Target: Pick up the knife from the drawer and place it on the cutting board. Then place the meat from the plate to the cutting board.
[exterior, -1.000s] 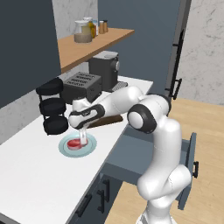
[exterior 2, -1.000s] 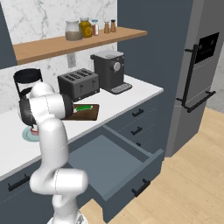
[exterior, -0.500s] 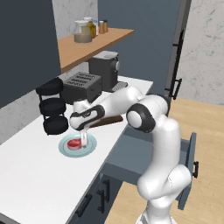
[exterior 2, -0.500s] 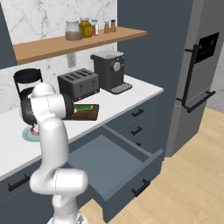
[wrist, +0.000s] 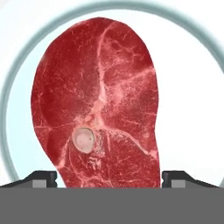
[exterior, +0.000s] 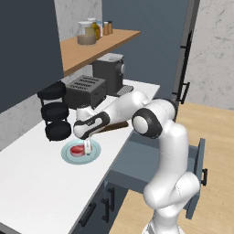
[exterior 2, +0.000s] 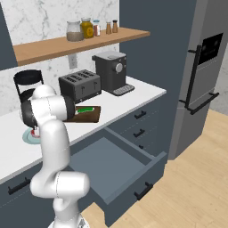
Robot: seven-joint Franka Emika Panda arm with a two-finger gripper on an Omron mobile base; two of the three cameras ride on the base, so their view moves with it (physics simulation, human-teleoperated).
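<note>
The red meat (wrist: 96, 100) lies flat on the light blue-green plate (wrist: 8, 109), which sits on the white counter. My gripper (wrist: 109, 179) hangs straight down over the meat, open, with one fingertip (wrist: 41, 178) at each side of its near end. From the left base view the gripper (exterior: 87, 147) is right down at the meat (exterior: 77, 151) on the plate (exterior: 93, 155). The green-handled knife (exterior 2: 84, 109) lies on the dark brown cutting board (exterior 2: 91, 116), to the right of the plate (exterior 2: 27, 139). The drawer (exterior 2: 111, 164) stands pulled out and holds nothing I can see.
A black toaster (exterior 2: 80, 85) and a coffee machine (exterior 2: 110, 71) stand behind the board. A stack of black pots (exterior: 55, 116) sits just behind the plate. Jars line the wooden shelf (exterior 2: 80, 40). The open drawer's front (exterior: 196, 178) juts out beside the robot.
The hand has sunk a little lower onto the plate, so the fingers now straddle the meat. Nothing else has moved.
</note>
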